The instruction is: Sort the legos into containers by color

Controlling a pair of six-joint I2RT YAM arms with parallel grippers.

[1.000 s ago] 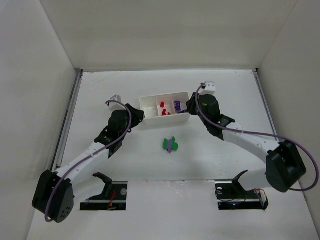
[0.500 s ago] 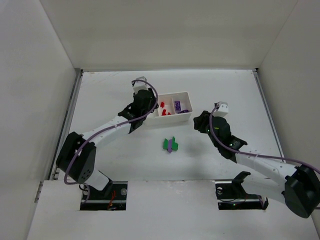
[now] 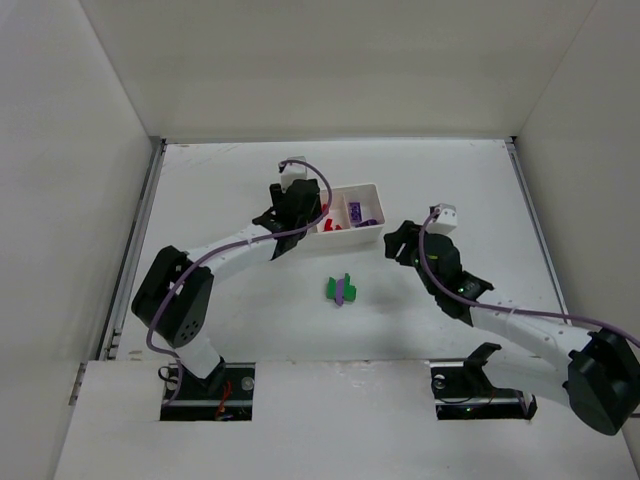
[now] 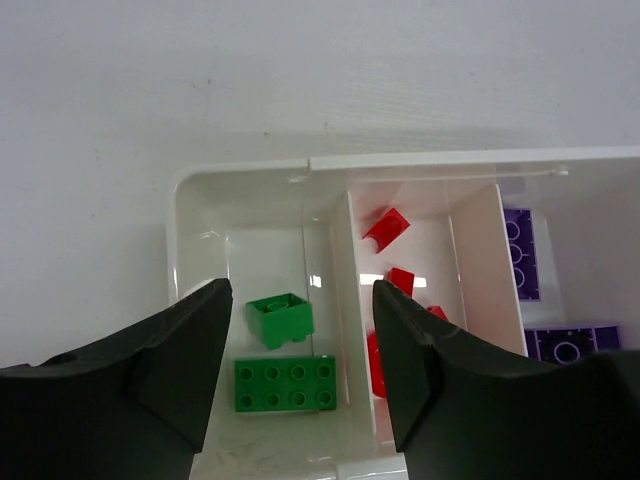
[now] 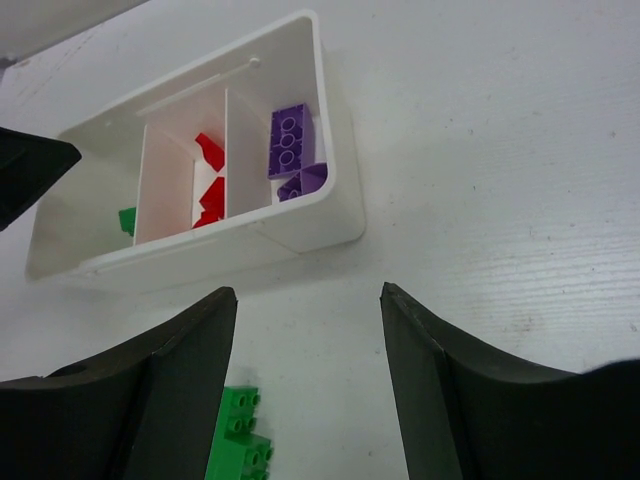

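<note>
The white tray (image 3: 352,236) has three compartments. In the left wrist view its left compartment (image 4: 200,250) holds a small green brick (image 4: 279,320) and a flat green brick (image 4: 285,384). The middle holds red bricks (image 4: 386,228) and the right holds purple bricks (image 4: 520,255). My left gripper (image 3: 290,222) (image 4: 300,290) hangs open and empty over the green compartment. My right gripper (image 3: 393,240) (image 5: 308,295) is open and empty, near the tray's right front corner. Loose green bricks (image 3: 341,289) (image 5: 240,440) with a purple one lie on the table in front of the tray (image 5: 250,245).
White walls enclose the table on three sides. A metal rail (image 3: 135,250) runs along the left edge. Both arm bases sit at the near edge. The left finger (image 5: 30,170) shows at the left of the right wrist view.
My left gripper has swung from the tray's left side to above its left compartment. My right gripper has drawn back from the tray's right end toward the near right.
</note>
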